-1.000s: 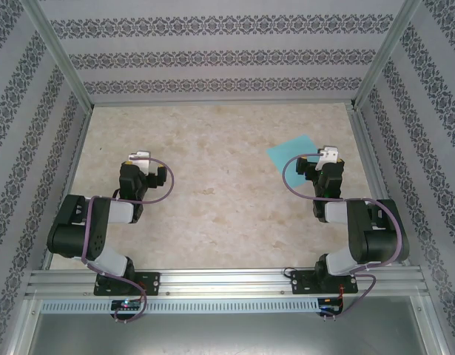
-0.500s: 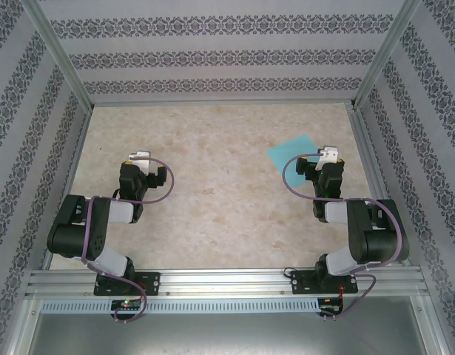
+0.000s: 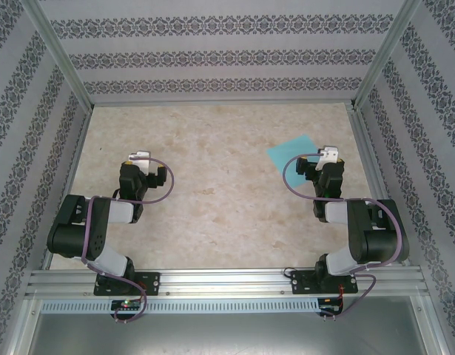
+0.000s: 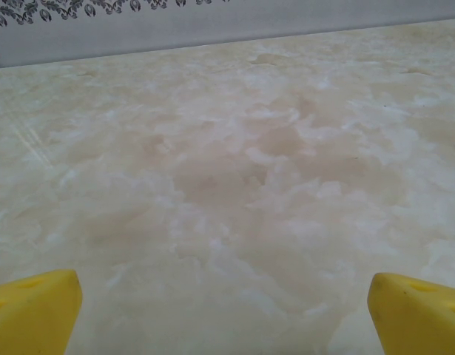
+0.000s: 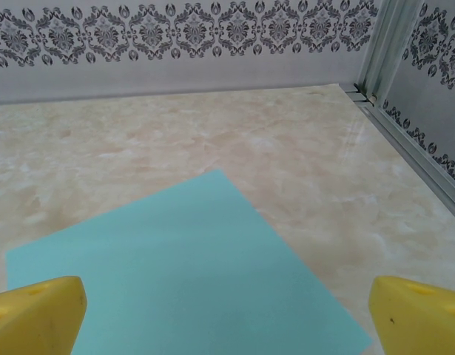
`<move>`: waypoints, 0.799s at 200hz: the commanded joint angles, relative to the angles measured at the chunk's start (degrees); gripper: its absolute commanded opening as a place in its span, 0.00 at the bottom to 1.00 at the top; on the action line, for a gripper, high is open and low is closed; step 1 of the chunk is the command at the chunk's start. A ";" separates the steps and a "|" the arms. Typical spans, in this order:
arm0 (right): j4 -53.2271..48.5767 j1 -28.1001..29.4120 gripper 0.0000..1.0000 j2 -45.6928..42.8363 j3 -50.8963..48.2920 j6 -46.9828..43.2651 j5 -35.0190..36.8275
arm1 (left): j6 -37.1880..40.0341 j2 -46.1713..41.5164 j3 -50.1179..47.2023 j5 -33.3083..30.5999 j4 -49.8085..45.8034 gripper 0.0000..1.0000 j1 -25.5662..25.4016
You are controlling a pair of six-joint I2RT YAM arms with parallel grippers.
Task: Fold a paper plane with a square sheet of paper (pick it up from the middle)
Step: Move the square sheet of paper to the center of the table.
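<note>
Opening position, nothing folded yet: the square sheet of paper [image 3: 293, 152] lies flat and uncreased on the worktop [image 3: 212, 200], out on the right side towards the far corner, one corner pointing away from the arms. The right hand [image 3: 328, 158] hangs just at its near edge, jaws spread wide and holding nothing. From the right wrist view the turquoise sheet runs in between the two yellow fingertips [image 5: 35, 314], lying beneath them. On the other side the left hand [image 3: 138, 159] is well apart from the paper, equally wide open and empty, with bare worktop in front of it.

I'd call this the very start, the pick-up step, with every fold to come. The next move, as I read it, falls to the right hand: go forward over the sheet to its middle, come down and pinch. The tricky bit is that thin paper lying flat on a smooth surface gives the fingers no edge to bite, so it may slide or crumple rather than lift.

The surface is a pale beige marbled top with a slight sheen. Around it stand walls [image 3: 212, 55] papered in grey with dark ornamental bands, held by an aluminium frame [image 3: 61, 59], and a rail along the near edge carries both arm bases
</note>
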 commanded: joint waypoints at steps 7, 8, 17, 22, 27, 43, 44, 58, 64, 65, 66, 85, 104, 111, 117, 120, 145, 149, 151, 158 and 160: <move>1.15 -0.44 0.98 -0.18 0.97 -0.05 -1.26 | -0.61 -2.42 0.90 -2.10 0.40 1.00 0.92; 1.17 -0.43 0.98 -0.19 1.00 -0.09 -1.31 | -0.58 -2.55 0.93 -2.08 0.18 1.00 0.92; -0.96 -0.10 0.98 -1.05 1.84 -0.37 -1.14 | -0.76 -4.39 1.58 -2.47 -2.69 1.00 0.93; -2.97 0.27 0.98 -2.01 2.37 -0.57 -0.31 | -1.02 -5.35 2.32 -3.22 -4.78 1.00 0.88; -4.90 0.63 0.98 -3.13 3.07 -0.62 1.21 | -1.23 -6.56 3.11 -3.80 -6.88 1.00 0.90; -12.18 1.50 0.98 -7.34 5.18 -0.38 5.16 | -1.91 -10.59 5.11 -4.83 -13.70 1.00 0.86; -12.79 1.54 0.98 -7.68 5.30 -0.38 5.28 | -2.07 -10.81 5.19 -5.02 -14.12 1.00 0.85; -22.05 2.81 0.98 -11.48 8.15 2.22 10.13 | -4.62 -14.30 7.47 -6.86 -20.76 1.00 0.86; -26.74 2.94 0.98 -12.76 9.81 5.03 11.59 | -5.57 -15.71 8.58 -6.97 -23.39 1.00 0.84; -27.59 2.97 0.98 -12.98 10.08 5.62 11.70 | -5.74 -15.92 8.86 -7.02 -23.97 1.00 0.89; -28.40 2.98 0.98 -13.18 10.38 6.27 11.80 | -5.96 -16.07 9.09 -7.13 -24.48 1.00 0.86; -45.66 3.00 0.98 -15.20 16.98 16.25 11.57 | -10.37 -19.09 13.39 -8.33 -33.75 1.00 0.84; -58.41 3.18 0.98 -14.42 22.54 22.71 7.05 | -14.16 -20.74 18.21 -7.37 -42.83 1.00 0.84; -60.52 3.41 0.98 -13.95 23.62 24.18 4.79 | -15.04 -21.22 19.91 -5.88 -45.94 1.00 0.84; -62.04 3.47 0.98 -13.29 24.63 25.44 2.44 | -16.23 -21.53 20.97 -4.80 -48.04 1.00 0.80; -62.85 3.57 0.98 -12.90 25.18 25.92 1.11 | -17.00 -21.57 21.54 -4.44 -48.85 1.00 0.80; -68.34 3.78 0.98 -6.52 30.58 28.45 -9.03 | -18.70 -20.79 24.88 0.54 -53.05 1.00 0.78; -69.11 3.86 0.98 -5.12 31.57 29.06 -9.54 | -18.46 -20.40 25.26 1.25 -53.32 1.00 0.77; -69.41 3.92 0.98 -4.50 32.02 29.32 -9.67 | -18.35 -20.23 25.54 1.57 -53.48 1.00 0.78; -70.11 4.24 0.98 -2.06 33.33 29.94 -10.28 | -17.26 -19.56 26.07 3.10 -53.80 1.00 0.77; -70.20 4.34 0.98 -1.50 33.71 30.01 -10.47 | -17.01 -19.32 26.14 3.59 -53.86 1.00 0.80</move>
